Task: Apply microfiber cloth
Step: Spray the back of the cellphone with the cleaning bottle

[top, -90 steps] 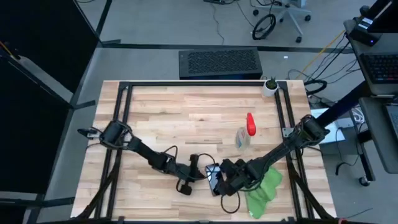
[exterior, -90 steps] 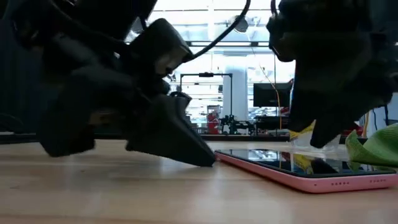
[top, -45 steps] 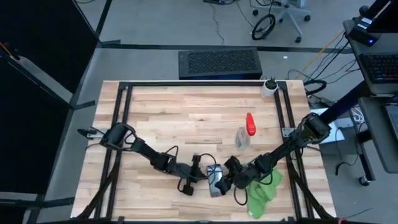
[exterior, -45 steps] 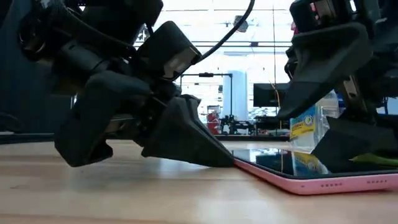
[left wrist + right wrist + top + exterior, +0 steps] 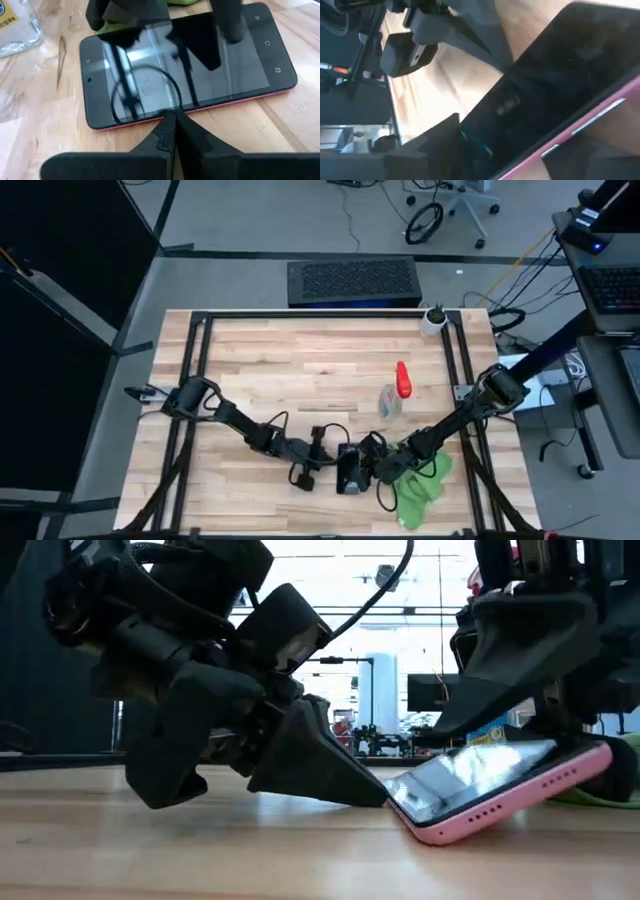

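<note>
A black-screened phone in a pink case sits tilted near the table's front edge. One long side rests on the wood; the other is raised. My left gripper is shut, its tips against the phone's low long side. From the right, my right gripper is shut on the raised side. The bright green microfiber cloth lies crumpled on the table just behind my right gripper, and no gripper touches it. My left gripper presses its shut fingertips against the middle of the phone's low long side. The fingers slant down from the table's left and lie across that side. My right gripper holds the raised long side, one finger over the screen and the other beneath the case. It comes from the table's right. The phone is tipped up, its opposite long side on the table.
A clear spray bottle with a red nozzle stands behind the phone toward the table's middle. A small white pot with a plant sits at the far right corner. A black frame runs around the tabletop.
My right gripper has taken hold of the phone's right long side and raised it. The phone, flat a second ago, now stands tipped on its left long side. My left gripper has closed in against that side.
</note>
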`<state>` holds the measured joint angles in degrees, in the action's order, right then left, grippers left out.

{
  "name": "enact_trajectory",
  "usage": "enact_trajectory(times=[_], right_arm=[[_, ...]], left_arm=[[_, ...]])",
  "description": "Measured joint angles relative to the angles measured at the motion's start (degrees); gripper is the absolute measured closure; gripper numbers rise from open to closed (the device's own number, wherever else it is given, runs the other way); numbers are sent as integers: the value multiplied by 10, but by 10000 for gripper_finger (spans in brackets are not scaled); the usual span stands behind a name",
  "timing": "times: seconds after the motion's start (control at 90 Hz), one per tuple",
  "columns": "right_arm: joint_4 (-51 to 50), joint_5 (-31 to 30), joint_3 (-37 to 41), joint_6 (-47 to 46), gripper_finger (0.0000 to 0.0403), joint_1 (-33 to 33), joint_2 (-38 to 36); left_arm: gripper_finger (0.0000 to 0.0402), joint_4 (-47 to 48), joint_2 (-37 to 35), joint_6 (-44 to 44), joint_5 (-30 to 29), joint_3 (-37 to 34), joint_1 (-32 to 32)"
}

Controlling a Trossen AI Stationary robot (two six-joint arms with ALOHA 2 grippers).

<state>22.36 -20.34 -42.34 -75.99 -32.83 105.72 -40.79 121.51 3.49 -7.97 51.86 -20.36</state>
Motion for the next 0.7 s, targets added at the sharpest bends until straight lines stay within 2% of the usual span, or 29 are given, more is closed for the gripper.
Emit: enact_trajectory(times=[0.222, 0.344, 0.433, 0.544, 0.7], right_arm=[[1, -4, 1, 16, 325, 2, -2], [3, -1, 1, 31, 373, -1, -18], [-8, -12, -1, 73, 387, -6, -39], [-73, -23, -25, 119, 390, -12, -65], [-233, -34, -128, 212, 391, -13, -75]], left_arm=[[402, 4, -8, -1, 1, -1, 0], [401, 34, -38, -1, 5, -1, -10], [402, 85, -74, -1, -3, 0, -18], [402, 170, -123, 0, -59, 0, -34], [402, 305, -200, 14, -148, 0, -70]])
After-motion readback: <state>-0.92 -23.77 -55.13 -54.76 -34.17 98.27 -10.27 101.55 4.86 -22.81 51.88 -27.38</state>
